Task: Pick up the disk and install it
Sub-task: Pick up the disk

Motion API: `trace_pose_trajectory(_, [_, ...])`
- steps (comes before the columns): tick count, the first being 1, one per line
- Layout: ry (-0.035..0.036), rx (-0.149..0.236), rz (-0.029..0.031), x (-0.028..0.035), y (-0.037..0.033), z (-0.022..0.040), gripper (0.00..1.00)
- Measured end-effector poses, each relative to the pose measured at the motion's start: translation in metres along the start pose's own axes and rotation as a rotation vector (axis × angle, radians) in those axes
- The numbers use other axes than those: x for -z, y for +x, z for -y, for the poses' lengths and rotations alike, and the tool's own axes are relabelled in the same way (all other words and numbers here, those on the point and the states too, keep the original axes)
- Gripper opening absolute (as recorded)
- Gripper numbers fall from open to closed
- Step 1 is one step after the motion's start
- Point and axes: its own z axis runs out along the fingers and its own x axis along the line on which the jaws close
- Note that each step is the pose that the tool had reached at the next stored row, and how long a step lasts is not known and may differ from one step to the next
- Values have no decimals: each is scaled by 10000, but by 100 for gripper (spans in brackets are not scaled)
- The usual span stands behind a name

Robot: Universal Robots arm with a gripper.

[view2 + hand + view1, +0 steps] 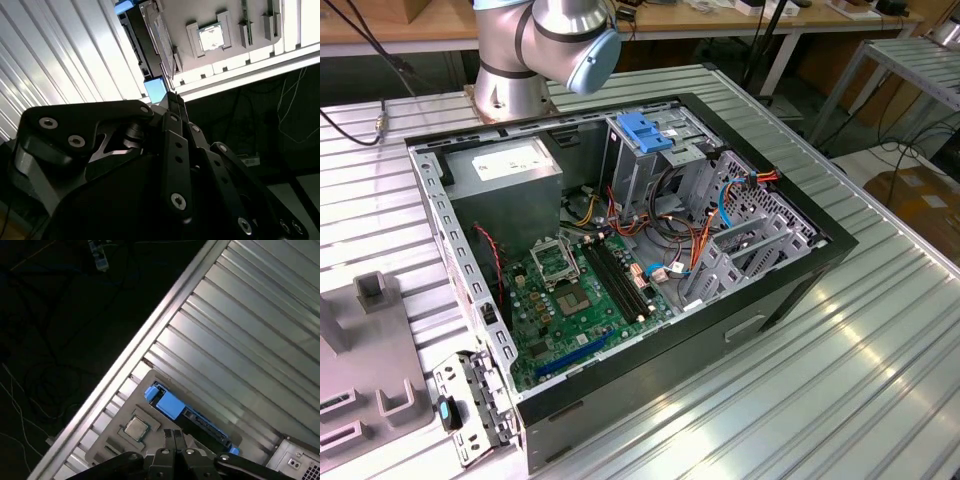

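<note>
The disk (200, 421) stands on its edge in a grey holder plate (107, 437) on the ribbed metal table, with a blue plastic tab at each end. In the second wrist view the disk (150, 42) shows its labelled side, one blue tab close to the fingertips. My gripper (173, 433) hovers well above the table, still short of the disk. Its fingers are shut together with nothing between them. In the second wrist view the gripper (171, 98) points at the disk's nearer end.
A processor chip (136, 427) sits in a pocket of the holder plate beside the disk. The open computer case (790, 290) lies on the table, with a blue-topped drive cage (645, 130), a grey box (505, 170) and a green motherboard (580, 300). The table edge (150, 335) drops to dark floor.
</note>
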Motion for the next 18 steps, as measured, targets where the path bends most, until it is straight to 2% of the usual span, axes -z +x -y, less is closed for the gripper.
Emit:
trace_pose_trajectory(1, [-17, 731, -32, 0, 0, 0, 11])
trace_pose_trajectory(2, [-26, 1144, -50, 0, 0, 0, 11])
trace_pose_trajectory(3, [-30, 1307, -57, 0, 0, 0, 11])
trace_pose_trajectory(18, [-46, 2012, -89, 0, 0, 0, 11])
